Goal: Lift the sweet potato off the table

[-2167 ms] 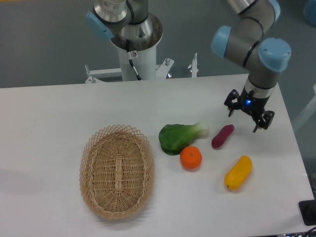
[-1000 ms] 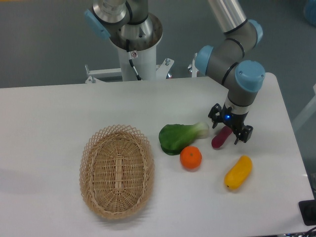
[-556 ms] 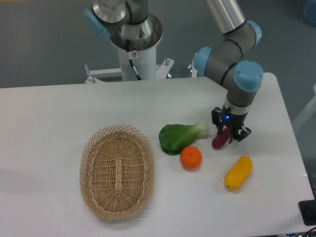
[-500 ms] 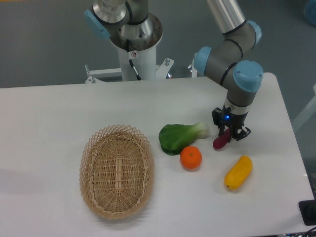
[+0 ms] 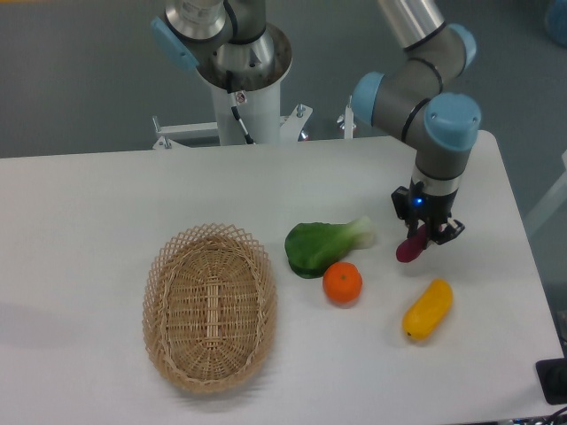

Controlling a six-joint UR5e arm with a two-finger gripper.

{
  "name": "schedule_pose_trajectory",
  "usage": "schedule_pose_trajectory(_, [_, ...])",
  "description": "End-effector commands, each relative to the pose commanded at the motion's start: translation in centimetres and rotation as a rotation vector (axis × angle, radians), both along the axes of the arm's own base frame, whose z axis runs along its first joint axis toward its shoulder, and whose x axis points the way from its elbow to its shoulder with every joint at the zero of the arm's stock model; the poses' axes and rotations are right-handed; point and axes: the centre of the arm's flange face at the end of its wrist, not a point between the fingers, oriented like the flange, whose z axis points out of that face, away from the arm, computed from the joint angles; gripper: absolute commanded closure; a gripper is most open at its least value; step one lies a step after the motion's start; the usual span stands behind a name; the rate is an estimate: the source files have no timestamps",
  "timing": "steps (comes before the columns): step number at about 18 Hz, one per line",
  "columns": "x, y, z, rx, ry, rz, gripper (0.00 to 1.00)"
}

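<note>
At the right of the frame, my gripper [image 5: 423, 237] is clamped on the sweet potato [image 5: 410, 249], which a moment ago lay flat on the table [image 5: 106, 195] and now hangs tilted above it, so I judge the pickup essentially done.

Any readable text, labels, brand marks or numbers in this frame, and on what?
None readable: no words, numbers or signs on the table, basket, sweet potato, the other produce, or the arm. The tool shows only a small blue light, not text.
</note>
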Motion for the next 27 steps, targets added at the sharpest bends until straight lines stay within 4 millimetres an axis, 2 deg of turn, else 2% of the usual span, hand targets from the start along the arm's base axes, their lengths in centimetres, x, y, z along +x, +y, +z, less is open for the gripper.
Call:
schedule_pose_trajectory(2, [-1.0, 0.6, 3.5, -0.004, -0.015, -0.002, 0.79])
schedule_pose_trajectory(6, [-1.3, 1.2, 8.9, 0.013, 0.0, -0.011, 0.78])
schedule_pose_trajectory(9, [-0.6, 1.2, 11.0, 0.041, 0.019, -0.012, 0.78])
schedule_pose_trajectory(27, [-0.6, 1.9, 12.4, 0.111, 0.002, 0.053, 0.78])
